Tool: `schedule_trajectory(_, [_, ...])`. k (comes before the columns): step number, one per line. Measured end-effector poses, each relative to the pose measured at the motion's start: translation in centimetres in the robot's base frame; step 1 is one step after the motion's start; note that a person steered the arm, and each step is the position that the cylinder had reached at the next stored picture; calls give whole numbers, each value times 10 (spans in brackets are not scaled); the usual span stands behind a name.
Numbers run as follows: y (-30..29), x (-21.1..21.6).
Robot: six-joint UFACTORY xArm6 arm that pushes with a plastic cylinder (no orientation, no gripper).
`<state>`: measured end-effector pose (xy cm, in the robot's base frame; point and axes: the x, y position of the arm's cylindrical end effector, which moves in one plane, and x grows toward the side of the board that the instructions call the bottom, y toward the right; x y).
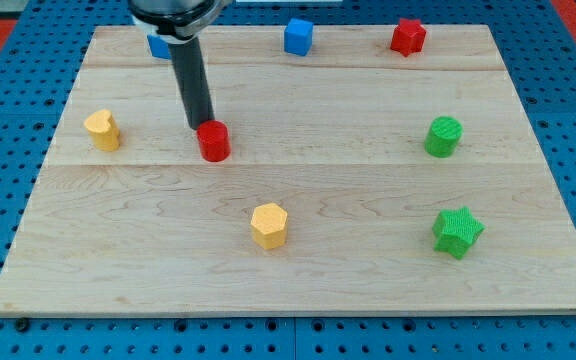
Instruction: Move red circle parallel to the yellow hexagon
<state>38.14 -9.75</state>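
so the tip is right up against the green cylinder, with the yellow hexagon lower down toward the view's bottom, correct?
Not quite: the camera view shows my tip against the red cylinder, at its upper left side, not the green cylinder, which stands alone far toward the view's right. The rest holds: the yellow hexagon lies lower down toward the view's bottom.

Tip (199,127) touching upper-left side of red circle block (213,141), left of centre on wooden board (298,290). Yellow hexagon block (269,225) lower centre, below-right of circle. Yellow block (102,130) far left. Blue block (157,45) upper left, behind rod; blue cube (298,36) top centre. Red block (407,37) upper right. Green cylinder (444,136) right; green star (457,232) below it.
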Motion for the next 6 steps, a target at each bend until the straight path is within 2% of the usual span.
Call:
schedule_trajectory(1, [10,18])
schedule_trajectory(3, [7,13])
schedule_trajectory(5, [72,14])
schedule_trajectory(6, [58,20])
